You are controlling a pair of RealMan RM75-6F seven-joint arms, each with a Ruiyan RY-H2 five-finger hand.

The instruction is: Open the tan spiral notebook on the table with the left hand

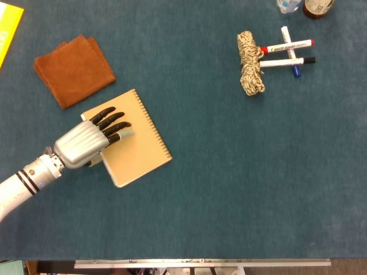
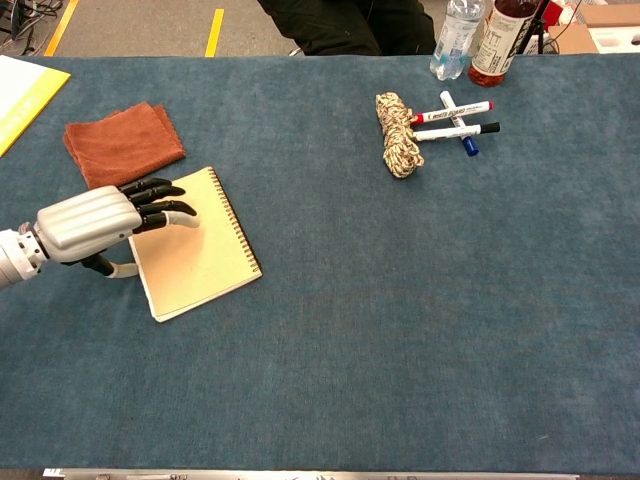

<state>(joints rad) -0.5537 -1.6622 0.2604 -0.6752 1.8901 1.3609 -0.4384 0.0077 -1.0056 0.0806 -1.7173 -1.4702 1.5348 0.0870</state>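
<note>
The tan spiral notebook (image 1: pixel 140 146) (image 2: pixel 205 265) lies closed on the blue table, at the left, with its spiral binding along the right edge. My left hand (image 1: pixel 86 142) (image 2: pixel 95 220) lies over its left part. The fingers are stretched flat on the cover and the thumb hangs by the notebook's left edge. I cannot tell whether the thumb is under the cover. My right hand shows in neither view.
A folded brown cloth (image 1: pixel 73 69) (image 2: pixel 122 143) lies just behind the notebook. A rope bundle (image 1: pixel 250 70) (image 2: pixel 398 134) and crossed markers (image 1: pixel 287 50) (image 2: pixel 455 118) sit at the back right, near two bottles (image 2: pixel 497 35). A yellow sheet (image 1: pixel 7 26) is at the far left.
</note>
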